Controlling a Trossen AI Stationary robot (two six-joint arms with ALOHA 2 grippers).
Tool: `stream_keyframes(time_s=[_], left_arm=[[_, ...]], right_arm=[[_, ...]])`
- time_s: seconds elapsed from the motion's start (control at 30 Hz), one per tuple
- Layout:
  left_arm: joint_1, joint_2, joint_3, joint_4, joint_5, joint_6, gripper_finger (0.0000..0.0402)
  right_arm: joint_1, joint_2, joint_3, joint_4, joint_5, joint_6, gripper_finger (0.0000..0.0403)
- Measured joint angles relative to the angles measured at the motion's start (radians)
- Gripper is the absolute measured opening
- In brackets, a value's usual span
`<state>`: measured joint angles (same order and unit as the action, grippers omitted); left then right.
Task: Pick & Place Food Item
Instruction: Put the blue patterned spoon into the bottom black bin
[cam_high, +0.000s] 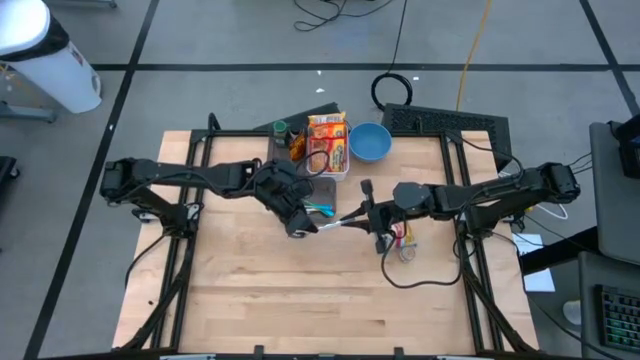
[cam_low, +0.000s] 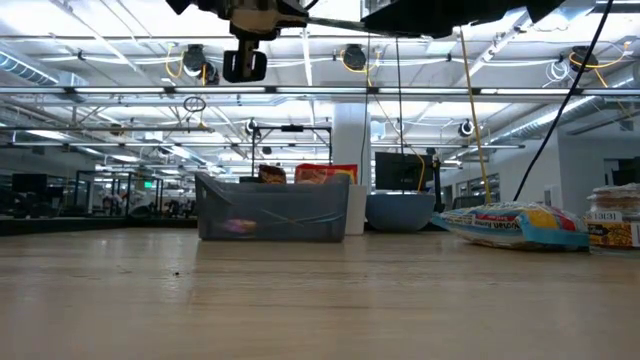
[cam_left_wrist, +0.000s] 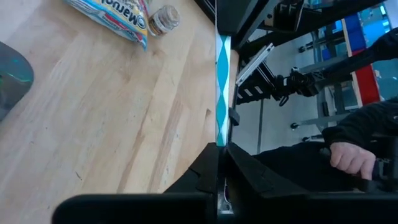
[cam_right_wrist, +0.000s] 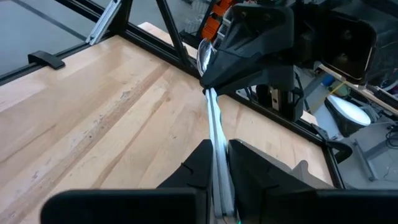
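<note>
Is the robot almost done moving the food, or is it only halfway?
About halfway, it seems. Done: a spoon is up off the table. In hand: the left gripper and the right gripper both pinch it in mid-air, which looks like a pass from one arm to the other. Left: one gripper lets go and the other sets it down, perhaps in the grey bin; the pictures don't show where.

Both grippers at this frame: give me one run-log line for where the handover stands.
phase: mid-air handover | left gripper: shut on spoon near its bowl | right gripper: shut on spoon's handle end | location: above table centre | bin: behind
</note>
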<state>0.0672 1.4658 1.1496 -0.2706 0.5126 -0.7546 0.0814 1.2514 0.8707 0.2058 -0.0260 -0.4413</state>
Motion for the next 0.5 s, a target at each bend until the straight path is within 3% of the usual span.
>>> stream_keyframes(time_s=[0.5], left_arm=[[0.089,0.0,0.0,0.118,-0.019,-0.006,0.014]], right_arm=[[-0.002,0.0,0.001,0.007,0.059,0.015,0.0022]])
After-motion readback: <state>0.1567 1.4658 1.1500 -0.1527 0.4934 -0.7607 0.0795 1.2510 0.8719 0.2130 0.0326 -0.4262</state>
